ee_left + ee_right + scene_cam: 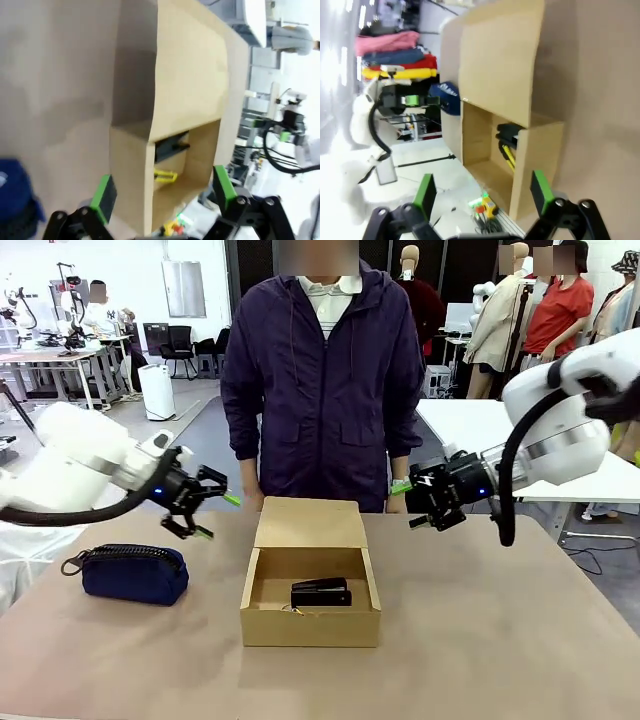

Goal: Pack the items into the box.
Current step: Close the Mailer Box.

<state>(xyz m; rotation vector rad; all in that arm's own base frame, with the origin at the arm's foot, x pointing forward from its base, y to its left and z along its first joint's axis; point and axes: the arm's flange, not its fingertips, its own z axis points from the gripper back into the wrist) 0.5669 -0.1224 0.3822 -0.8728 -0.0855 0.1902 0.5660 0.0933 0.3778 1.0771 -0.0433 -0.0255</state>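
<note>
both items look packed: the black stapler [321, 592] lies on the floor of the cardboard box [310, 627] at the centre of the front view. the yellow utility knife [165, 175] sits just beside it, clearer in the left wrist view. the flap lid [310, 523] stands up from the box's far wall, open. my left gripper [218, 517] hovers at the left of the frame, up beyond the navy zip pouch [135, 573], jaws spread apart and empty. my right gripper [407, 506] hangs at the right, fingers wide apart too, nothing between them. i judge the packing done, with closing the lid the only step that may be left. that calls for one gripper to get behind the flap's top edge and push it forward and down while the other steadies a box wall against sliding.
</note>
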